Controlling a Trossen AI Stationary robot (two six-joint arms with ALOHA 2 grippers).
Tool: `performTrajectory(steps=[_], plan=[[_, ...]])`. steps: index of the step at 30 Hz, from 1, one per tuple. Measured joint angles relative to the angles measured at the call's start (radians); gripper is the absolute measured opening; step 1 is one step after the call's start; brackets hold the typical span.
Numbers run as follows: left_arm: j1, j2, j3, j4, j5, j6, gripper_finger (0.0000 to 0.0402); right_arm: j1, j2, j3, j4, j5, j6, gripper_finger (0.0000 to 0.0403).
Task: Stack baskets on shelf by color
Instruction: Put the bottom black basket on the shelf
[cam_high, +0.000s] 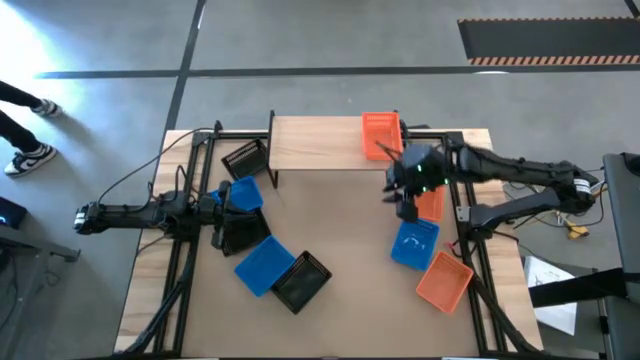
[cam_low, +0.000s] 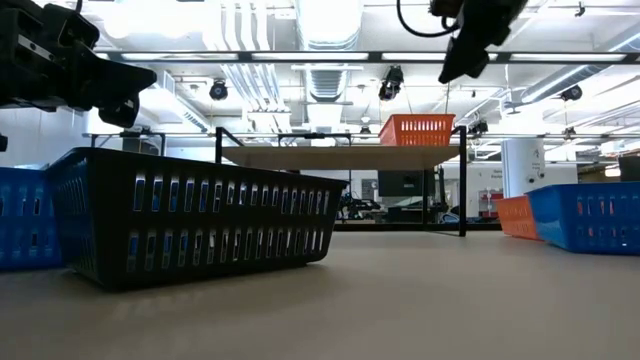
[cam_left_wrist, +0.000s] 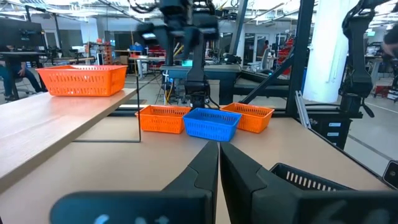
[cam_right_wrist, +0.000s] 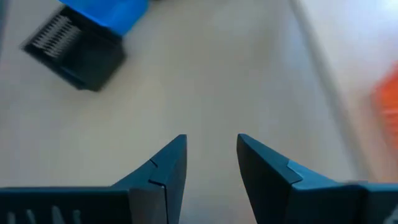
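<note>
High view
- Shelf (cam_high: 320, 140): light-wood board at the table's far edge; one orange basket (cam_high: 380, 134) sits at its right end, the rest of the board bare.
- My right gripper (cam_high: 408, 196): hangs in front of the shelf's right end, above the tabletop (cam_high: 340, 230); it carries nothing.
- Baskets on my right: a second orange basket (cam_high: 431, 204) partly under my arm, a blue basket (cam_high: 414, 244) nearer, a third orange basket (cam_high: 444, 281) nearest the table's front edge.
- My left gripper (cam_high: 213, 203): waits on the left among a blue basket (cam_high: 243, 193) and black baskets (cam_high: 244, 157).
- Front left: blue basket (cam_high: 260, 264) touching a black basket (cam_high: 302, 281).

Low view
- Shelf: board on thin black legs, the orange basket upright on top; a black basket (cam_low: 195, 228) fills the foreground.

Left wrist view
- My left fingers (cam_left_wrist: 214, 180): pressed together, empty.
- Ahead: two orange baskets with a blue one between and in front of them.

Right wrist view
- My right fingers (cam_right_wrist: 165, 168): parted, bare table between them; a black basket and a blue one lie well beyond.

Step in hand, as I judge it
- Next pick: the orange basket under my arm; one finger inside a wall, one outside.
- Placing: square over the shelved orange basket so it nests.
- Room: open table in the middle; mind the shelf's front edge and the blue basket nearby.
</note>
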Motion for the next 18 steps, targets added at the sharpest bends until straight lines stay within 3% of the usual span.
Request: performTrajectory(steps=[7, 11, 18], plan=[[0.000, 0.000, 0.000, 0.000, 0.000, 0.000, 0.0000, 0.190, -0.086, -0.230, 0.281, 0.011, 0.240, 0.0132], [0.000, 0.000, 0.000, 0.000, 0.000, 0.000, 0.0000, 0.294, -0.093, -0.300, 0.372, 0.119, 0.313, 0.0132], [0.000, 0.000, 0.000, 0.000, 0.000, 0.000, 0.0000, 0.395, -0.076, -0.315, 0.381, 0.292, 0.311, 0.0132]])
